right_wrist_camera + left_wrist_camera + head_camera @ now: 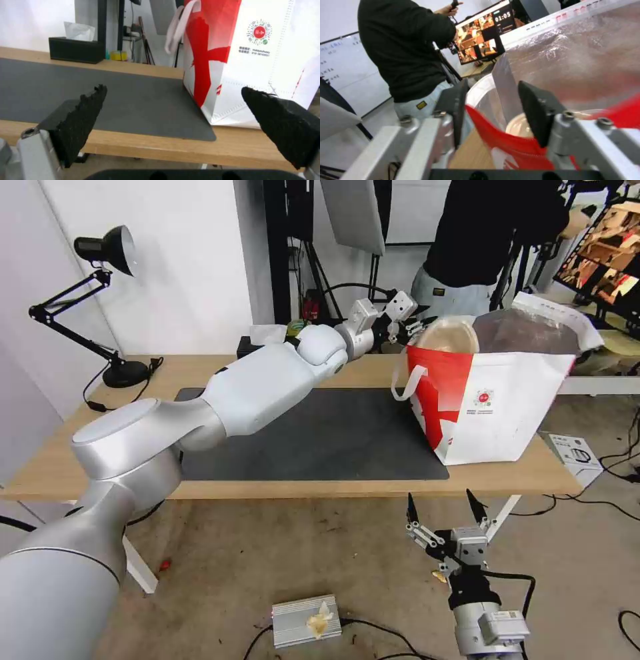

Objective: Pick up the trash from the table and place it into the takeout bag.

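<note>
Standing at the right of the head view, the takeout bag [497, 407] rests on the right end of the table [280, 488], partly on the dark grey mat [333, 437]. It is a white tote with a broad red panel, a small round logo, white loop handles and silver foil lining; its mouth gapes open towards the top of the frame, likely so items can be dropped straight in. A shallow beige pulp bowl [448, 335] leans inside the near-left corner of the opening, its rim above the bag's edge.

The left gripper [400, 317] reaches across the table to the bag's upper-left rim, near that bowl. In the left wrist view its fingers [536, 112] are opening around the bowl's rim and the bag's red edge, the foil just beyond; whether a pad touches the fabric is hard to tell.

The right gripper [445, 513] waits low in the frame, below the table's front edge, its jaws spread wide and empty.

A black tissue box [76, 49] sits at the table's far side, upper left in the right wrist view.
</note>
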Robot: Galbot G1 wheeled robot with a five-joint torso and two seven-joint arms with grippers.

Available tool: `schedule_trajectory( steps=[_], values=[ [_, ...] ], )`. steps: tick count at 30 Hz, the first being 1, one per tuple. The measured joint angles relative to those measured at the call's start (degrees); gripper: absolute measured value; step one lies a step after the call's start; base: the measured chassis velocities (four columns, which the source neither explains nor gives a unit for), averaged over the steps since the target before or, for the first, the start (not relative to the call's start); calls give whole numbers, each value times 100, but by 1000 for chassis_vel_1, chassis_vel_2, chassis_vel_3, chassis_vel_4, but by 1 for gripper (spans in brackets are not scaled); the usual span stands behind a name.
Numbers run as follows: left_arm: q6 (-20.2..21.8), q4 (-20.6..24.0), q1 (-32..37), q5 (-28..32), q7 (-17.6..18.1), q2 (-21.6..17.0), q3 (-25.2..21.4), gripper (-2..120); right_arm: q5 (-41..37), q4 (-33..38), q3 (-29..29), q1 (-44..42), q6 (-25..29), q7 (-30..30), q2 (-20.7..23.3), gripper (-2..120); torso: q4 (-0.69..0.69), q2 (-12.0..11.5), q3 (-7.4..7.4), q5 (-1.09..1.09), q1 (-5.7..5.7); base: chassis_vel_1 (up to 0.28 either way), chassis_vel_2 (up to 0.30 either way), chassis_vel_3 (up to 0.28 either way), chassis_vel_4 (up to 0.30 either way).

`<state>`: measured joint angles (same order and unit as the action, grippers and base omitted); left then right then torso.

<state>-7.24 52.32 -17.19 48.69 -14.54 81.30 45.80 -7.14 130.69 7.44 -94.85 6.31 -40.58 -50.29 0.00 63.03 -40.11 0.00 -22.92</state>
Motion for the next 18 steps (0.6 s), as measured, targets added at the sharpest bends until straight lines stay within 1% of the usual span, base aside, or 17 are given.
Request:
schedule_trajectory(
  steps=[1,2,5,6,7,9,10,11,12,13,14,16,17,18],
  values=[
    [-1,23,-17,0,47,-29,11,59,0,0,0,0,0,0,0,100,0,0,0,0,0,0,0,0,0],
    [-1,23,-17,0,47,-29,11,59,0,0,0,0,0,0,0,100,0,0,0,0,0,0,0,0,0],
    [-1,100,-29,17,137,-95,28,73,0,0,0,0,0,0,0,100,0,0,0,0,0,0,0,0,0],
    [-1,100,-29,17,137,-95,28,73,0,0,0,0,0,0,0,100,0,0,0,0,0,0,0,0,0],
    [-1,133,-30,23,150,-111,28,76,0,0,0,0,0,0,0,100,0,0,0,0,0,0,0,0,0],
    [11,355,-21,160,256,-190,11,88,0,0,0,0,0,0,0,100,0,0,0,0,0,0,0,0,0],
    [17,430,-11,186,293,-221,0,91,0,0,0,0,0,0,0,100,0,0,0,0,0,0,0,0,0],
    [17,430,-11,186,293,-221,0,91,0,0,0,0,0,0,0,100,0,0,0,0,0,0,0,0,0],
    [23,591,13,208,360,-276,-28,96,0,0,0,0,0,0,0,100,1,0,0,0,0,0,0,0,0],
    [23,719,24,209,454,-317,-69,99,0,0,0,0,0,0,0,100,0,0,0,0,0,0,0,0,0],
    [23,719,24,209,454,-317,-69,99,0,0,0,0,0,0,0,100,0,0,0,0,0,0,0,0,0],
    [-20,889,36,209,665,-404,-195,100,0,0,0,0,0,0,0,100,-1,0,0,0,0,0,0,0,0],
    [-199,1218,86,210,1094,-636,-414,100,0,0,0,0,0,0,0,100,-1,0,0,0,0,0,0,0,0],
    [-199,1218,86,210,1094,-636,-414,100,0,0,0,0,0,0,0,100,-1,0,0,0,0,0,0,0,0]
  ],
)
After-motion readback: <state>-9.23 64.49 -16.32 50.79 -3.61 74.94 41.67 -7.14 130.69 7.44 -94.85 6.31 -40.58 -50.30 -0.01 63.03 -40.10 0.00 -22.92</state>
